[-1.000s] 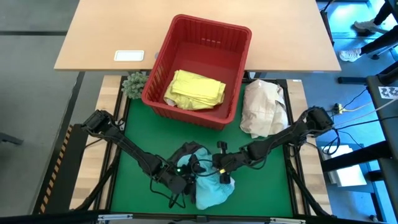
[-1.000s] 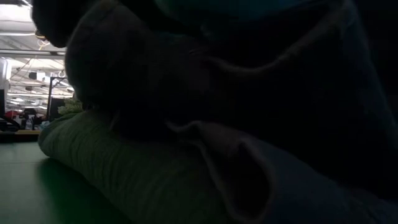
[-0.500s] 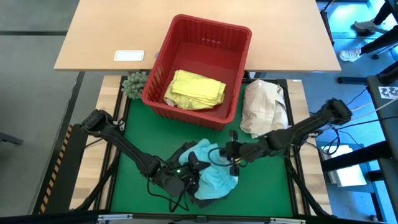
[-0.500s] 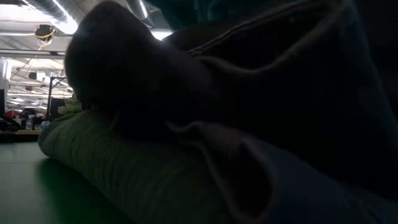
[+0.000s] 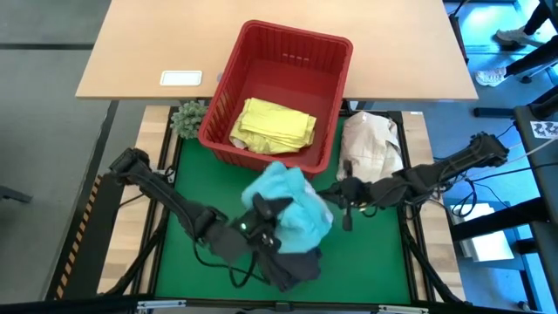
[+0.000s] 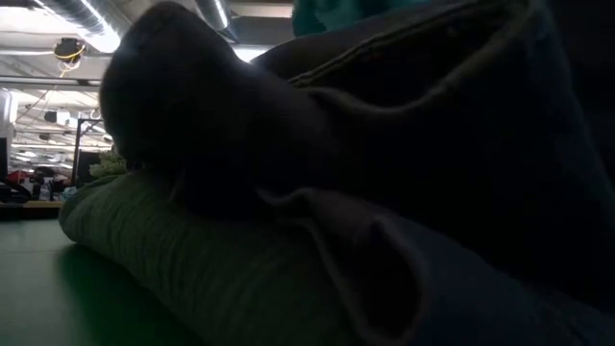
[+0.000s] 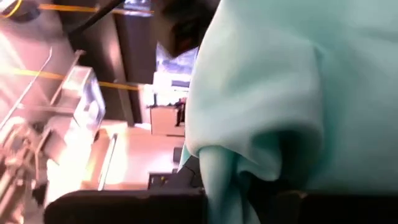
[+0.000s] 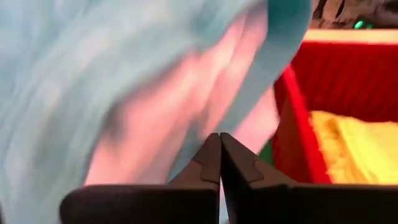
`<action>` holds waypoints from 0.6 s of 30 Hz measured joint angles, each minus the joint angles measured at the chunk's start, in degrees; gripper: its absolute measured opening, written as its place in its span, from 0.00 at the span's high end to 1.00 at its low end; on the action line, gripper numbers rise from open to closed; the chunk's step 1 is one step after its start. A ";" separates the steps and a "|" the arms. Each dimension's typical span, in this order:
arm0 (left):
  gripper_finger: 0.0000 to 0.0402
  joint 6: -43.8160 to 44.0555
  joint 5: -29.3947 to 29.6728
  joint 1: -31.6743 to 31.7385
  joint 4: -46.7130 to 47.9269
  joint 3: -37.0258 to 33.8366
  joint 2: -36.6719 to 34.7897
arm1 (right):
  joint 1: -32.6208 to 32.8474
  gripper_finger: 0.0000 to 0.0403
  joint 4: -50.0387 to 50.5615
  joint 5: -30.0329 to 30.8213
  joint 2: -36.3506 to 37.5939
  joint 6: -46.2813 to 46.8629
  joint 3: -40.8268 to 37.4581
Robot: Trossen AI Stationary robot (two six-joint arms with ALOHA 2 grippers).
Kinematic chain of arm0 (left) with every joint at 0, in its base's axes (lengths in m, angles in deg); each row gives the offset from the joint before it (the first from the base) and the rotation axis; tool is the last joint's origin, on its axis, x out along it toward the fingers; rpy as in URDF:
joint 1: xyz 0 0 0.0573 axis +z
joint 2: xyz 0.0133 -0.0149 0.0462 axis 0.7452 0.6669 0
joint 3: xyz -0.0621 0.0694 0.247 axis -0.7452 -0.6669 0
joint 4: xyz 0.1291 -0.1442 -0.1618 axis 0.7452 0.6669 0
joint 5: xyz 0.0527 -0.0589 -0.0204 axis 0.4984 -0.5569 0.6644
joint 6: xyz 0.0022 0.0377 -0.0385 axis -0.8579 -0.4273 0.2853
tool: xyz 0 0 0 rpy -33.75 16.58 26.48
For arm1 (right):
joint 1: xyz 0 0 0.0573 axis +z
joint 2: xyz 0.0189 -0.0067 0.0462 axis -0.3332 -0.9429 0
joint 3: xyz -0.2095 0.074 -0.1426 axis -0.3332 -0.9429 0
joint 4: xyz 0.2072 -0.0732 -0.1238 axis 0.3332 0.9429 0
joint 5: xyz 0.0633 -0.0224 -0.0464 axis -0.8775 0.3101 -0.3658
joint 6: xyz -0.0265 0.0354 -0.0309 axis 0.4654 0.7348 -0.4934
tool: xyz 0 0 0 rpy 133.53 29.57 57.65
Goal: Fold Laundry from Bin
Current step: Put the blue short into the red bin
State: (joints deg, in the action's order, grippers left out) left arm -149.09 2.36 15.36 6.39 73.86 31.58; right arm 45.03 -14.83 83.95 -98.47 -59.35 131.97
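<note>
Worktop (image 5: 174, 262): green mat, dark garment (image 5: 292, 269) heaped at near edge.
Left tool (image 5: 272, 218): clamped on turquoise garment (image 5: 292, 205), bunched above mat.
Right tool (image 5: 347, 220): fingers together, empty, just beside turquoise garment.
Cream bundle (image 5: 370, 150): beside bin.
Bin (image 5: 261, 44): red, far side, yellow garment (image 5: 272, 124) inside.

The high view looks straight down on the whole surface (image 5: 174, 253). The low view sits at surface height, pressed close against dark cloth (image 6: 384, 173). Each wrist view faces forward, very near the turquoise garment (image 7: 280, 81), which the high view shares; the right also catches the red bin (image 8: 348, 93)
</note>
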 joint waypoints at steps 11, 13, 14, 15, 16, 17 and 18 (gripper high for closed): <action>0.96 -1.79 -6.58 14.16 -0.44 1.58 -15.78 | -0.02 1.00 -0.02 0.61 5.37 -7.02 0.00; 0.96 -0.54 -12.10 19.46 -0.34 1.58 -18.13 | -0.02 1.00 0.03 0.44 5.23 -8.01 0.00; 0.96 0.37 -15.14 22.42 -0.42 1.59 -18.90 | -0.02 1.00 0.00 0.35 5.05 -8.22 0.00; 0.96 1.34 -18.14 25.34 -0.40 1.60 -19.56 | -0.02 1.00 0.03 0.08 4.89 -8.48 0.00; 0.96 2.33 -20.94 28.34 -0.16 1.60 -19.92 | -0.02 1.00 0.09 -0.01 4.79 -9.03 0.00; 0.96 3.11 -23.26 31.25 -0.01 1.60 -19.96 | -0.02 1.00 0.30 -0.03 4.77 -9.35 0.00; 0.96 4.03 -25.58 34.24 0.76 1.60 -19.96 | -0.02 1.00 0.41 -0.01 4.77 -9.55 0.00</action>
State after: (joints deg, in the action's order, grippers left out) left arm -145.06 -23.22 49.60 7.15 75.46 11.62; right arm 45.00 -14.42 83.94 -93.71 -68.90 131.97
